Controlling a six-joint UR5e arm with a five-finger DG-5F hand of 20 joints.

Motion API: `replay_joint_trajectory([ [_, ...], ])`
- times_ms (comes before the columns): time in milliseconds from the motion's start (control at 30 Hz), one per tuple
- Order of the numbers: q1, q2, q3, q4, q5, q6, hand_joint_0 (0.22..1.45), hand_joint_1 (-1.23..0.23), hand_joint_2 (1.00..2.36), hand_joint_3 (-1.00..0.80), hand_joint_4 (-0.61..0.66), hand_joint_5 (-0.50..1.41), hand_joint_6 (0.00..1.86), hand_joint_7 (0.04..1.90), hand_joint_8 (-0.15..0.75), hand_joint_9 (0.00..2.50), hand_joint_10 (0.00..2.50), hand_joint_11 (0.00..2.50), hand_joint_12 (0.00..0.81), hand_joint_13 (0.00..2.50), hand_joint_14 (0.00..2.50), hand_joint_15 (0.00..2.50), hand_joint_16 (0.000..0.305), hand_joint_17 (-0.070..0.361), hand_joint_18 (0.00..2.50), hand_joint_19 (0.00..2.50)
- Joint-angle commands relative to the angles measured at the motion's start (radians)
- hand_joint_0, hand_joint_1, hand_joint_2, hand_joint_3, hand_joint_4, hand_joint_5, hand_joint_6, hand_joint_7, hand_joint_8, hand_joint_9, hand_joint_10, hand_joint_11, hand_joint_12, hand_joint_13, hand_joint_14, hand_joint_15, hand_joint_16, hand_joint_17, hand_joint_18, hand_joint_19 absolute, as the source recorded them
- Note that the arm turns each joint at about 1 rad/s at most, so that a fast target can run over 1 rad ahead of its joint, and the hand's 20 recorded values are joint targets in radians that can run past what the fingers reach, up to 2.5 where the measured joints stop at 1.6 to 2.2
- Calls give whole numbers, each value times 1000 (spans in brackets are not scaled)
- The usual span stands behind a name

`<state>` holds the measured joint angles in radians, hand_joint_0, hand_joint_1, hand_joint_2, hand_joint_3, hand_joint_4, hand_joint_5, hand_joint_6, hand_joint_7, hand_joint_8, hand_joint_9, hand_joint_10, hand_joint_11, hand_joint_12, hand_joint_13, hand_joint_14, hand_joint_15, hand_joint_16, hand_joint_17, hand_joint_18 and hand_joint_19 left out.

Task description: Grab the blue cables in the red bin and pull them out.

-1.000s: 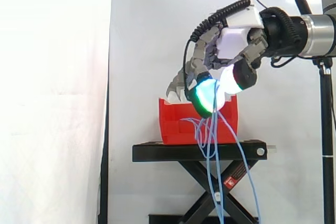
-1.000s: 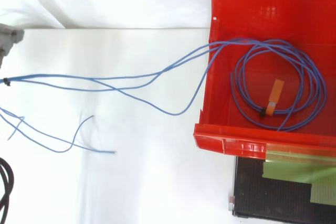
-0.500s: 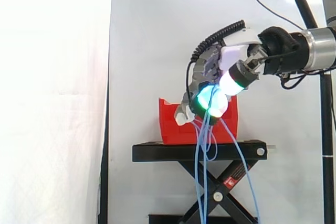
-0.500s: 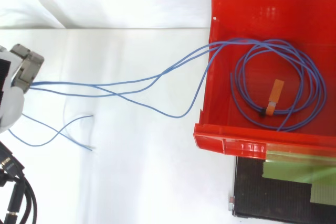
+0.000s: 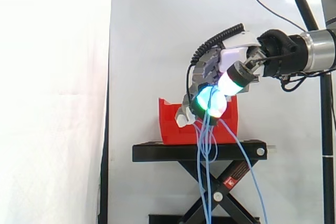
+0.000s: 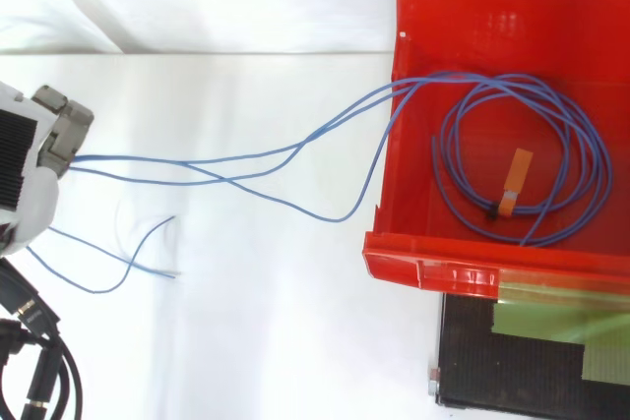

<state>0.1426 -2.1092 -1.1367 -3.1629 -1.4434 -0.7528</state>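
Pinching thin blue cables (image 5: 206, 129) between curled, glowing fingertips (image 5: 203, 98), the hand (image 5: 233, 56) hangs level with the upper edge of the red bin (image 5: 170, 124) in the side view. The smooth strands drop from the pads in slack lines down past the black stand (image 5: 199, 151). The bin is glossy moulded plastic, boxy and open-topped, and sits on the flat top of the scissor-legged stand before a white curtain (image 5: 147, 35).

From above, the hand (image 6: 30, 159), blocky in grey and white, sits at the left edge, well apart from the bin (image 6: 463, 272), with a bare white surface (image 6: 246, 322) between them. Several strands of the cables (image 6: 399, 90) run from it in long, shallow curves across that open stretch, cross the bin's left wall and join a round coil lying flat on the bin floor. An orange tag (image 6: 514, 179) is bound to the coil's lower side. Two loose ends curl on the white surface near the hand. Inside the bin, red floor shows free above and left of the coil, and its middle is open.
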Motion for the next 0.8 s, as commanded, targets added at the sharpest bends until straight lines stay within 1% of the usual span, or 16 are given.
replay_joint_trajectory([
  [0, -1, 0, 0, 1, -6, -9, 852, -830, 1000, -1000, 41, 880, 501, 586, 229, 820, 23, 636, 311, 587, 18, 444, 39, 88, 386, 557],
  [133, -6, 0, 0, 8, -40, -58, 840, -828, 1000, -1000, 41, 882, 491, 590, 230, 820, 25, 634, 314, 588, 18, 446, 39, 89, 387, 557],
  [167, -9, 0, 0, 18, -58, -82, 837, -826, 1000, -1000, 42, 880, 491, 596, 228, 817, 26, 636, 312, 588, 18, 444, 40, 89, 387, 565],
  [200, -9, 0, 0, 31, -68, -99, 834, -825, 1000, -1000, 43, 880, 489, 598, 231, 818, 25, 633, 313, 586, 18, 440, 40, 89, 386, 564],
  [267, -11, 0, 0, 44, -74, -115, 827, -819, 1000, -1000, 51, 880, 488, 590, 230, 819, 23, 632, 313, 586, 18, 444, 40, 90, 386, 563],
  [300, -12, 0, 0, 64, -81, -131, 824, -818, 1000, -1000, 53, 880, 487, 595, 230, 819, 23, 633, 313, 586, 19, 445, 40, 90, 387, 563],
  [500, -14, 0, 0, 101, -98, -145, 808, -805, 1000, -1000, 61, 883, 469, 599, 230, 819, 26, 642, 316, 587, 18, 438, 41, 91, 388, 562],
  [767, -14, 0, 0, 115, -98, -144, 770, -776, 1000, -1000, 92, 895, 399, 620, 239, 821, 25, 625, 322, 591, 19, 445, 42, 95, 395, 557],
])
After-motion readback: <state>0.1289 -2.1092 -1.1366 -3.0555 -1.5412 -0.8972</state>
